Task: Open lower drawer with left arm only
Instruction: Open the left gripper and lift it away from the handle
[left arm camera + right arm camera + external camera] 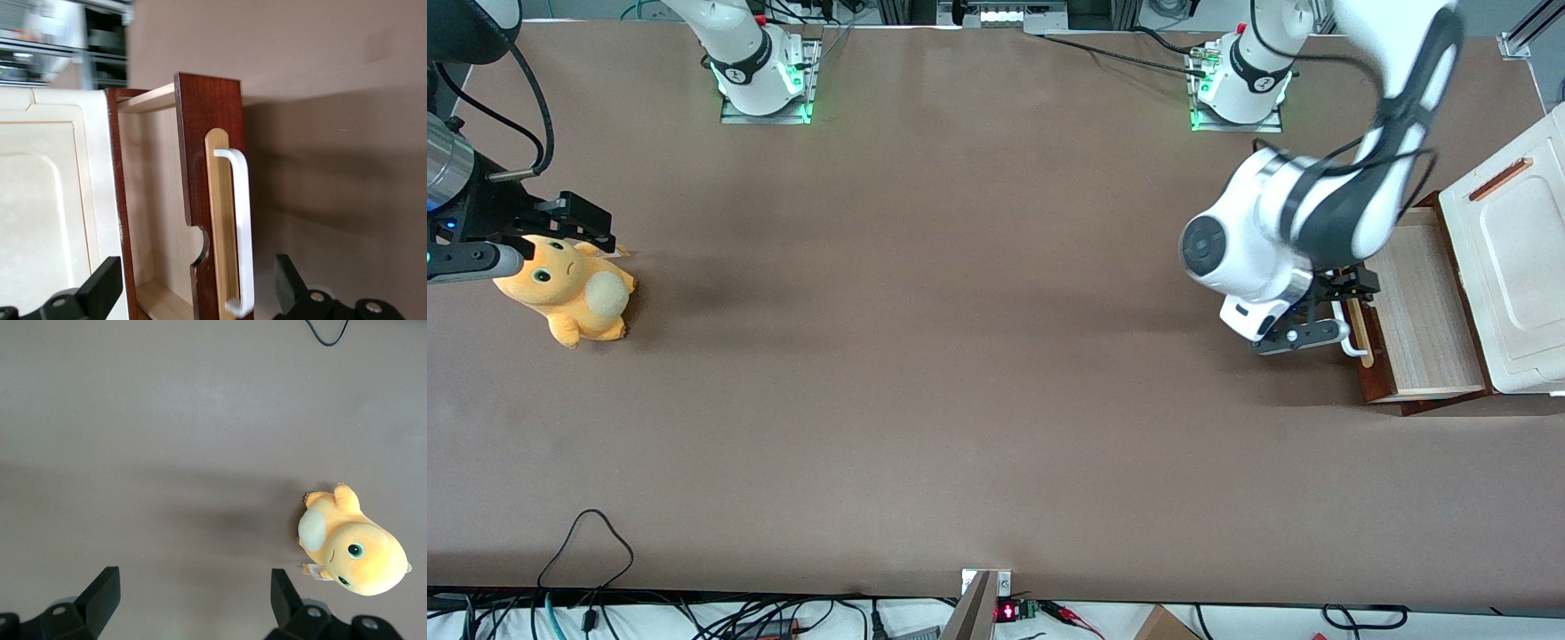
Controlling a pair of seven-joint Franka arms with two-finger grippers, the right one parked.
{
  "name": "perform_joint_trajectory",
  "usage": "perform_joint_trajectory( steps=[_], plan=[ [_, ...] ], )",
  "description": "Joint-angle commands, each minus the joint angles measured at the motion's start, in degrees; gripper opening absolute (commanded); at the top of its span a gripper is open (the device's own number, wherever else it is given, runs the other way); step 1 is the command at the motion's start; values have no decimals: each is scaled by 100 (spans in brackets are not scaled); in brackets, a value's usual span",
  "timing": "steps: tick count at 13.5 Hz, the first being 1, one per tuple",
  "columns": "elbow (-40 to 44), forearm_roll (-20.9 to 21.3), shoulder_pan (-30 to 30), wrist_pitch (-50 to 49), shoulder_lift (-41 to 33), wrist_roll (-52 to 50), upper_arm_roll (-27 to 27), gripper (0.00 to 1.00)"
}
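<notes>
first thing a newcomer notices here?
Likely the lower drawer at the working arm's end of the table, pulled out from under the white upper unit so its pale wood inside shows. The left arm's gripper sits open just in front of the white handle. An orange plush toy lies toward the parked arm's end.

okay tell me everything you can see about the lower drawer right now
The lower drawer is pulled well out from under the white upper unit, at the working arm's end of the table. Its front is dark red-brown wood with a curved notch in one edge; a white U-shaped bar handle spans a pale wood strip. The inside is light wood and looks empty. The left arm's pincer sits open, its fingers either side of the front panel and handle, not gripping them.
</notes>
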Motion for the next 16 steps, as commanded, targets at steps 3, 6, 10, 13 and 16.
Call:
perform_joint_trajectory(
  steps=[3, 6, 10, 13, 16],
  plan=[
    [829, -2652, 126, 121, -927, 1855, 777, 100],
    [935, -4322, 117, 121, -1349, 3657, 1664, 100],
    [900, -4731, 126, 103, -1605, 4418, 2018, 100],
    [935, -4731, 126, 103, -1605, 4348, 2018, 100],
    [944, -4722, 126, 86, -1605, 4375, 2018, 100]
  ],
)
